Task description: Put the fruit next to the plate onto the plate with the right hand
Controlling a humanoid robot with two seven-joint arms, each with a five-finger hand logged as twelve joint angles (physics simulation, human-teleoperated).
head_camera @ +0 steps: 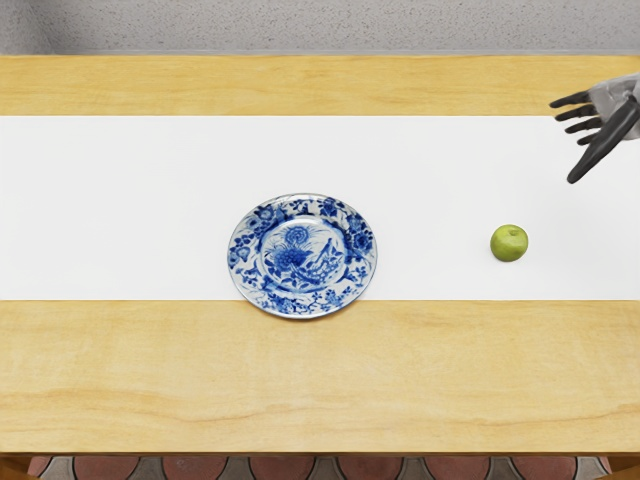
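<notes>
Fruit: one small green apple, round, with its stem dimple facing up. It lies on the white runner, to the right of the plate and well apart from it.

Plate: a round plate with a blue-and-white floral pattern, lying flat near the middle of the table. Nothing rests on it. Most of it sits on the runner; its near rim crosses the runner's front edge onto bare wood.

Right hand: the right hand enters from the picture's right edge, at the upper right corner of the runner. Only the hand and a short grey wrist section show (the rest of the arm is cut off by the frame).

Hand state: released. The dark fingers are spread and extended, pointing left and down-left, and they hold nothing.

Hand-to-fruit relation: the hand is farther back and to the right of the apple, apart from it, with no contact.

Runner: a white strip spanning the table from left edge to right edge.

Table: a light wooden table, with wood bands showing behind and in front of the runner.

Surround: a grey surface beyond the far edge; reddish tiles below the near edge.
</notes>
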